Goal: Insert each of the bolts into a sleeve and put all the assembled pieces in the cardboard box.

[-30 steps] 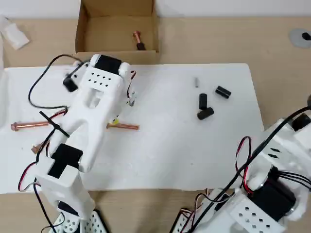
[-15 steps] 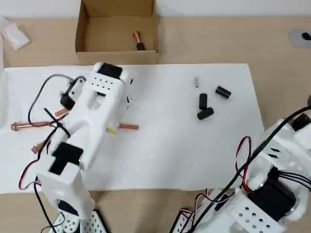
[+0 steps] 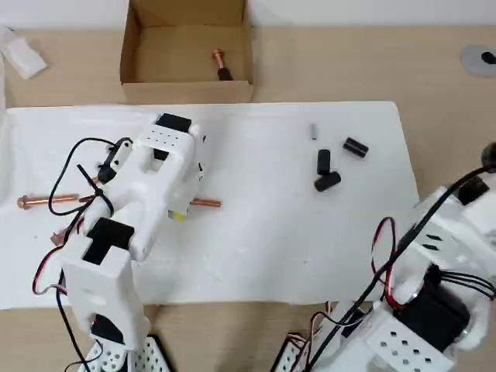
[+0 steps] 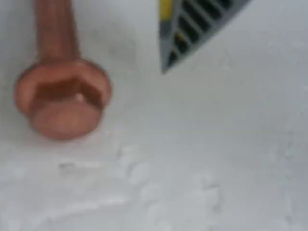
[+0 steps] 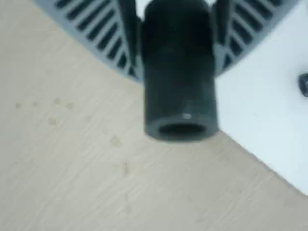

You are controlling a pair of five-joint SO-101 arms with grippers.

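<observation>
My left gripper [image 3: 184,203] is low over the white mat [image 3: 263,240], hidden under its arm in the high view. It is next to a copper bolt [image 3: 206,203]. In the left wrist view that bolt's head [image 4: 62,98] lies on the mat beside one fingertip [image 4: 192,29], ungripped, and the gripper looks open. My right gripper [image 5: 178,48] is shut on a black sleeve [image 5: 179,91], held over the wooden table at the mat's edge. Three more sleeves [image 3: 324,161] lie at the mat's back right. One assembled piece [image 3: 220,64] lies in the cardboard box [image 3: 132,46].
A long copper bolt [image 3: 45,201] and a short one [image 3: 57,238] lie at the mat's left edge. A small grey pin [image 3: 313,132] lies behind the sleeves. The right arm's body [image 3: 434,287] and its cables fill the front right corner.
The left arm has drawn back from the box side and come down over the bolt on the mat. The right arm has barely shifted.
</observation>
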